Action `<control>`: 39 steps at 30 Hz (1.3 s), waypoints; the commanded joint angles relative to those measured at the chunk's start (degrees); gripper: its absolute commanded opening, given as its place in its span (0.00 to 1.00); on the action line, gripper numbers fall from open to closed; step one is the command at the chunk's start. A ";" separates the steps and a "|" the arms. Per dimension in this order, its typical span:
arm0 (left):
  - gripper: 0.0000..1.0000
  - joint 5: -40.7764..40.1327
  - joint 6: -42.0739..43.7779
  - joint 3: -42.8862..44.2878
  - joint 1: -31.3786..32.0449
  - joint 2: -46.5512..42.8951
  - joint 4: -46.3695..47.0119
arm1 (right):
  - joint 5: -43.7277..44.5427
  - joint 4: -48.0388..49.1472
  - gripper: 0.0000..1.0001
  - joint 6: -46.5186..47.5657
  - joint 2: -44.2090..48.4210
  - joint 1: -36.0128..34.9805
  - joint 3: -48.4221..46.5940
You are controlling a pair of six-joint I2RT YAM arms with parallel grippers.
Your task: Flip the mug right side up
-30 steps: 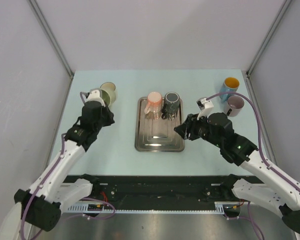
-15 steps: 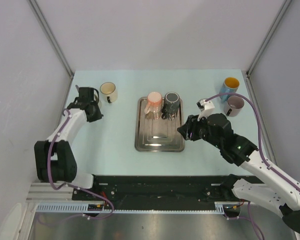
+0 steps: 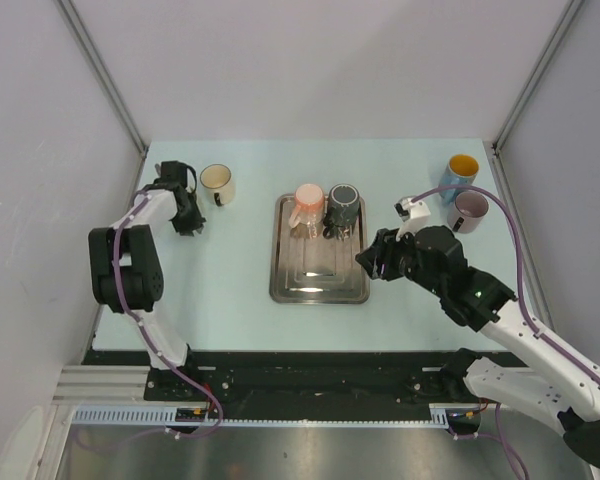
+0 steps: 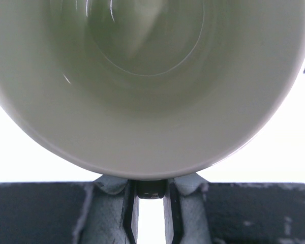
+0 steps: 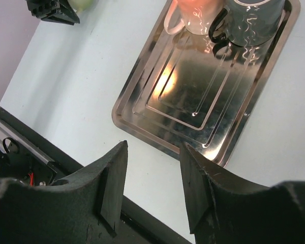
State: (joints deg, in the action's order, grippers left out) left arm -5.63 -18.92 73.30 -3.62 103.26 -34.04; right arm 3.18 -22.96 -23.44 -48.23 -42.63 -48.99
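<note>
Pale matte tabletop [image 3: 230, 270], grey walls [image 3: 40, 120]. Glossy cream mug [image 3: 217, 184] upright near the far left corner, just beside the left gripper [image 4: 148, 206]. Jaws of the right gripper [image 5: 152, 168] part-open, empty, beside a ribbed steel tray [image 3: 320, 285].

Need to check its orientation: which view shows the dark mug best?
Top external: the dark mug appears whole, on the tray. Right wrist crops its upper part; left wrist misses it.

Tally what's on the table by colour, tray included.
Cream mug: 1
Pink mug: 1
Dark grey mug: 1
Blue mug: 1
Mauve mug: 1
Metal tray: 1
Pale green mug: 1
Total: 7
</note>
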 commanded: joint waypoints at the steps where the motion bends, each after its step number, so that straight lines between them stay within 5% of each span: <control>1: 0.00 0.71 1.69 7.63 -0.42 2.28 1.70 | -0.28 -0.16 0.50 0.59 -0.81 0.80 -1.37; 14: 0.01 1.23 1.69 11.61 -1.92 9.76 0.03 | -1.25 -0.24 0.51 0.33 -2.40 2.38 -1.37; 24: 0.46 1.67 1.34 12.22 -2.89 9.94 -0.41 | -0.98 -0.51 0.51 0.41 -2.48 2.47 -1.37; 32: 0.56 1.85 1.08 13.01 -2.89 7.66 -1.99 | -1.07 -0.51 0.51 0.50 -2.49 2.47 -1.37; 39: 0.65 0.97 -0.42 3.71 -2.97 -7.68 -2.43 | -2.04 0.46 0.51 0.33 -2.13 2.38 -1.37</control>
State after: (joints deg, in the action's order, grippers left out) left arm -4.27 -18.61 81.03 -6.15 108.90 -35.55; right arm 1.93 -23.73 -23.44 -50.81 -40.36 -48.99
